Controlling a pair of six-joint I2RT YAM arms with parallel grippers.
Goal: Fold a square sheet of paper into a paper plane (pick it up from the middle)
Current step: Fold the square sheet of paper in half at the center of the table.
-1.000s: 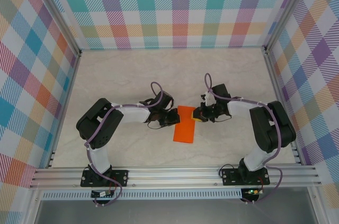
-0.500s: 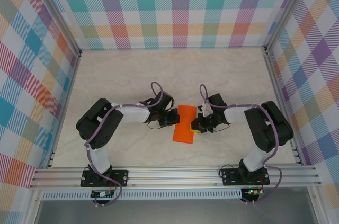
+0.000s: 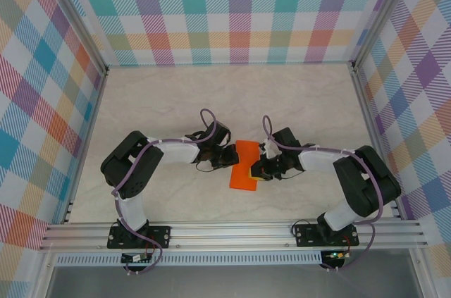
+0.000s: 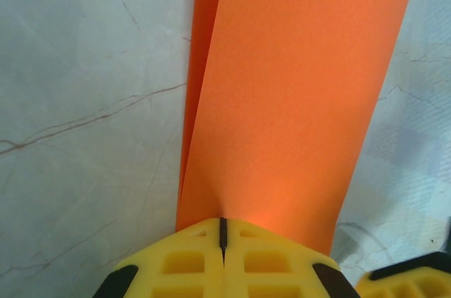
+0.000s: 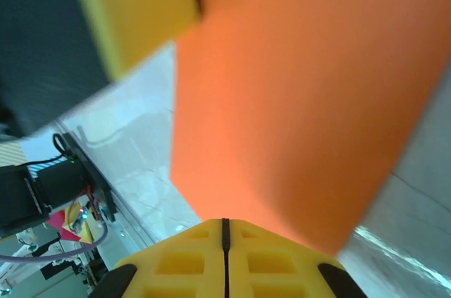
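left hand [image 4: 223,222] holds one edge and shut right hand [image 5: 225,223] slides along the opposite, folded edge of our thin bright orange paper sheet [image 4: 282,101], doubled, mid pale marbled table [image 3: 162,94]; we judge centre fold made, crease-pressing underway.

Square sheet of paper [image 3: 243,171]: thin, matt orange, smooth, no gloss, soft curl where doubled over. Left gripper [image 4: 223,226] and right gripper [image 5: 225,226]: yellow plastic tips, matt, moulded pockets. Table [image 3: 211,94]: pale marble-look top, smooth, faint sheen. Frame rail [image 3: 232,234]: bare aluminium extrusion, satin. Walls [image 3: 239,9]: printed plaid, matt. Arm shells [image 3: 130,164]: white plastic links with black motor housings, matt.
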